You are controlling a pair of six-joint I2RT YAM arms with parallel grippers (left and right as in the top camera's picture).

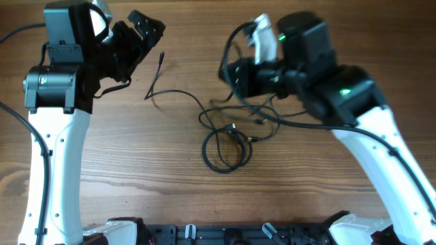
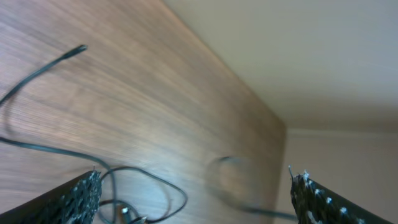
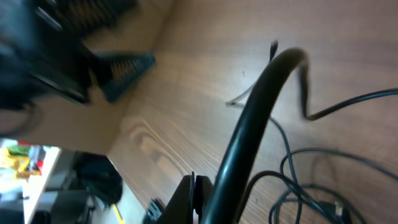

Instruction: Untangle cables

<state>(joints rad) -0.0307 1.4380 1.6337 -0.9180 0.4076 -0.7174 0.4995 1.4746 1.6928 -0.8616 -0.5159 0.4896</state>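
Tangle of thin black cables [image 1: 234,129] is sitting on brown wooden counter [image 1: 136,170]; left jaws are hanging released, right jaws are shut.

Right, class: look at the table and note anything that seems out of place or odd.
The cables lie in overlapping loops on the table, one strand straying toward the open left tool. Nothing looks broken.
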